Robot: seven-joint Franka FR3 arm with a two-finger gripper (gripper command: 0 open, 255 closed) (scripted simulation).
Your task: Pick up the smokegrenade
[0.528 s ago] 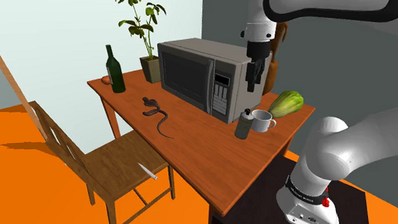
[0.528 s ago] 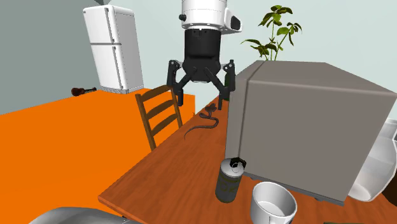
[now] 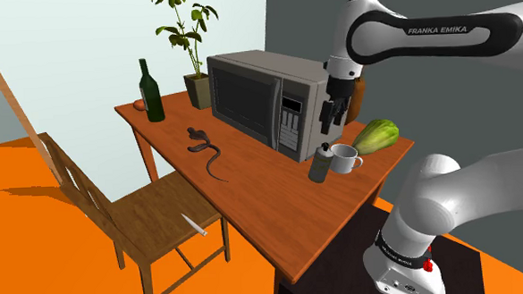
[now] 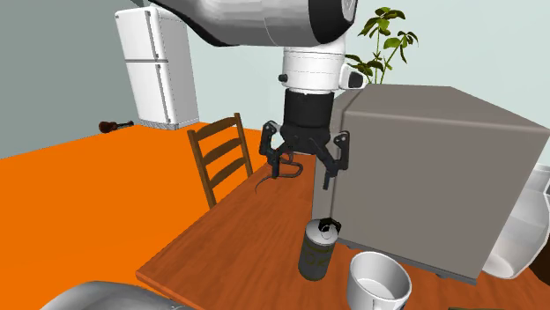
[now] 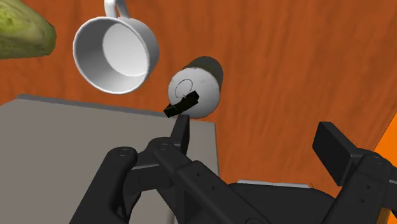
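The hand (image 4: 301,176) is wide open, up above the smoke grenade (image 4: 317,251) on the bench (image 4: 229,238). Nothing is grabbed yet. It must go down and squeeze.

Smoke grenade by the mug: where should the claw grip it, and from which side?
Grip the dark olive cylindrical smoke grenade around its body, below the black lever on top, coming down from above. It stands upright on the wooden table, with the white mug and grey microwave close beside it, so a top-down approach probably has most room.
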